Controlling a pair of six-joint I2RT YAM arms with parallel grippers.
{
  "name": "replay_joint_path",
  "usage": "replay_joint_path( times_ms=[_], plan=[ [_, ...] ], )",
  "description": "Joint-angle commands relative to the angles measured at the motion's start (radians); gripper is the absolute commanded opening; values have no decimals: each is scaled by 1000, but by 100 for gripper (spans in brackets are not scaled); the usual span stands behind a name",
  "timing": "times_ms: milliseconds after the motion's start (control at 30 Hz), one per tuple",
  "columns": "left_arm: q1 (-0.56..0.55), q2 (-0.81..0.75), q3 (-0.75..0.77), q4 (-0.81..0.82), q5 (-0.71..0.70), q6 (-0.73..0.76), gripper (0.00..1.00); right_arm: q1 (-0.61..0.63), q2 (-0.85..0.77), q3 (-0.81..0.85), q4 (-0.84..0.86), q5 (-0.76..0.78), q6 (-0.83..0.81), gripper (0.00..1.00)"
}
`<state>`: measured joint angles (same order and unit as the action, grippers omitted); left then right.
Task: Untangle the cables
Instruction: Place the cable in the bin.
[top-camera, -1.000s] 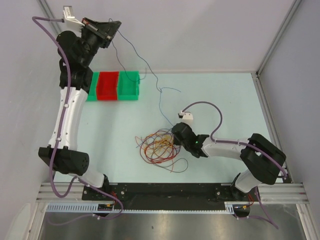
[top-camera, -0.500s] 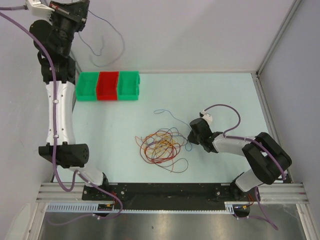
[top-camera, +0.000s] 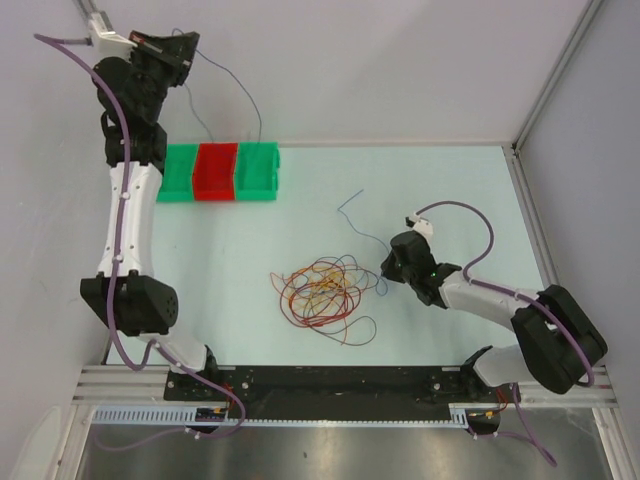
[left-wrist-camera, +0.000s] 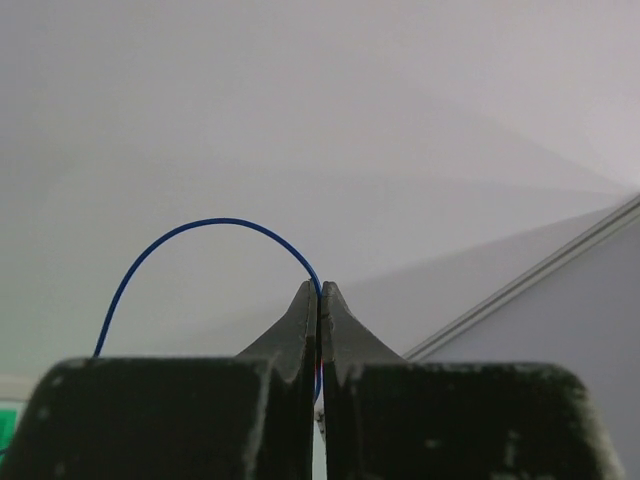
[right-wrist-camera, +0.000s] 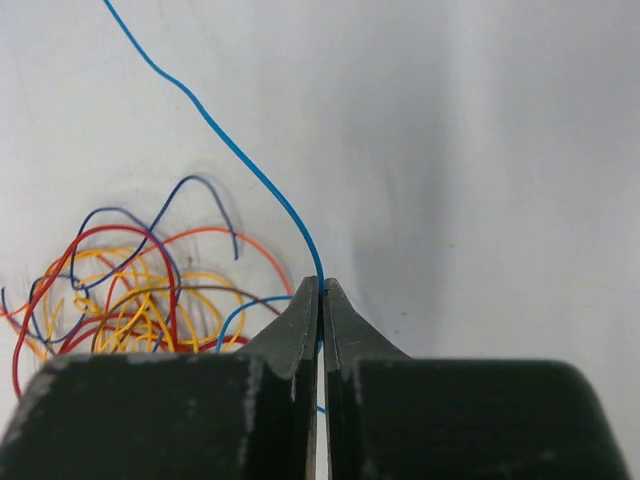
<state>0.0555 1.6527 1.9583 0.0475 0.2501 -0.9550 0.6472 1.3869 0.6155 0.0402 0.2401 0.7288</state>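
Pale green table (top-camera: 450, 190), left gripper (top-camera: 188, 46) raised far left, jaws pressed on a blue wire (top-camera: 248, 90), green and red bins (top-camera: 215, 172) below, cables (top-camera: 322, 290) tangled mid-table, right gripper (top-camera: 384, 271) just beside them pinching a second blue wire (top-camera: 345, 212).

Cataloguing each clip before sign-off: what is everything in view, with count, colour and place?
cables: one tangle, red, orange, yellow, blue; mid-table
raised blue wire: one, blue, dangling above the far-left corner
low blue wire: one, blue, right of the tangle, running farther back
bins: three, green, red, green; row at far left
table: one, pale green
arms: two, white and black, bases at near edge
left fingers: two, black, shut on the raised blue wire
right fingers: two, black, shut on the low blue wire
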Motion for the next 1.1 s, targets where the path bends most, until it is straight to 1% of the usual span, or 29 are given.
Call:
replay_joint_path(
  times_ms=[0, 233, 333, 467, 1067],
  plan=[
    [1, -50, -97, 112, 2, -30, 0, -56, -31, 20, -66, 53, -52, 0],
    [0, -54, -232, 222, 14, -60, 0, -138, 50, 20, 3, -105, -61, 0],
    [0, -42, -272, 265, 17, -80, 0, -152, 61, 20, 12, -137, -68, 0],
    [0, -13, -309, 337, 37, -117, 0, -155, 69, 20, 21, -157, -72, 0],
    [-8, 91, -349, 442, 49, -166, 0, -172, 84, 21, 38, -196, -78, 0]
  ],
)
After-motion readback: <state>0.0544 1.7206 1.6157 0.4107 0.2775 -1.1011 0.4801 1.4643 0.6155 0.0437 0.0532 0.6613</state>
